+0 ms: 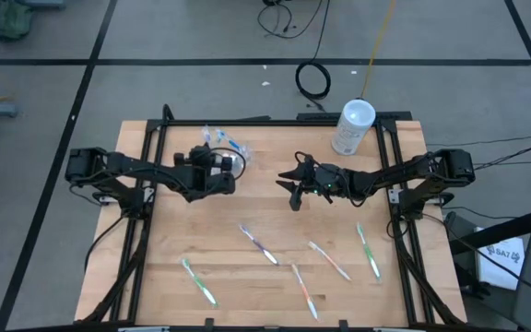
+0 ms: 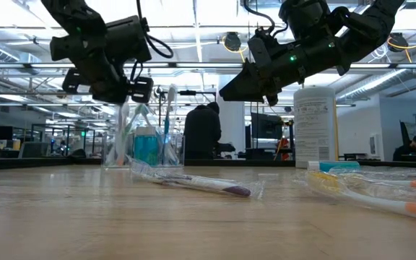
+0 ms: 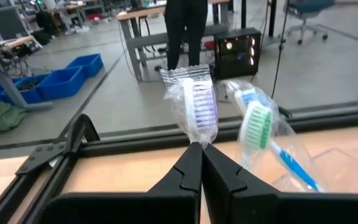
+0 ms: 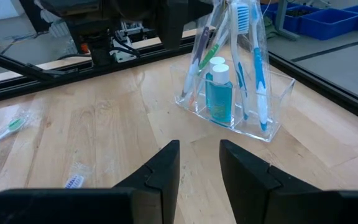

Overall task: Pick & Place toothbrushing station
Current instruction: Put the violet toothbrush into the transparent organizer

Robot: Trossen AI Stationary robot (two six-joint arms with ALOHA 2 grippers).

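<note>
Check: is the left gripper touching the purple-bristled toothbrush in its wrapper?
Touching. In the left wrist view, the left gripper has its fingers closed together on the wrapped purple-bristled toothbrush, which rises straight from the fingertips.

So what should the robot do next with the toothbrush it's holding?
Probably lower it into the clear holder. The left pincer is shut on a wrapped toothbrush just above that holder, where other brushes already stand. The right pincer waits open.

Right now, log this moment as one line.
left gripper: shut on wrapped toothbrush over holder | right gripper: open, mid-table, empty | loose toothbrushes: on table
</note>
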